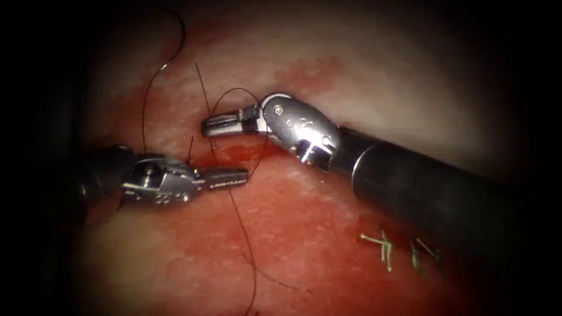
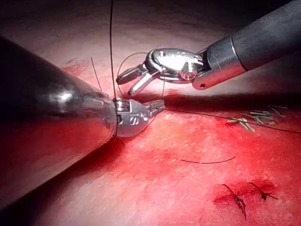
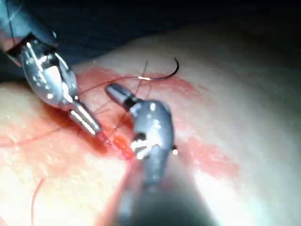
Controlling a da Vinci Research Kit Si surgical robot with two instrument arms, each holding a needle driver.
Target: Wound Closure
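On the tissue (image 1: pixel 374 76) the cut (image 1: pixel 234 153) runs crosswise, wet with red fluid. My right tool (image 1: pixel 205 127) reaches in over the cut with its jaws slightly open and holds nothing. Dark thread (image 1: pixel 234 89) loops around those jaws. Just below the cut, my left tool (image 1: pixel 246 174) is shut on the thread near its tip. From there the strand rises behind the right tool's wrist. The left wrist view has the parted right jaws (image 2: pixel 126 84) above the left tool (image 2: pixel 162 106). I cannot make out the needle.
Long thread (image 1: pixel 158 70) arcs up at the left, and another length (image 1: pixel 249 257) trails down over the red tissue. Short green cut ends of thread (image 1: pixel 386 246) stick up from the tissue beneath the right shaft (image 1: pixel 433 193). Two dark stitches (image 2: pixel 240 202) sit in the tissue.
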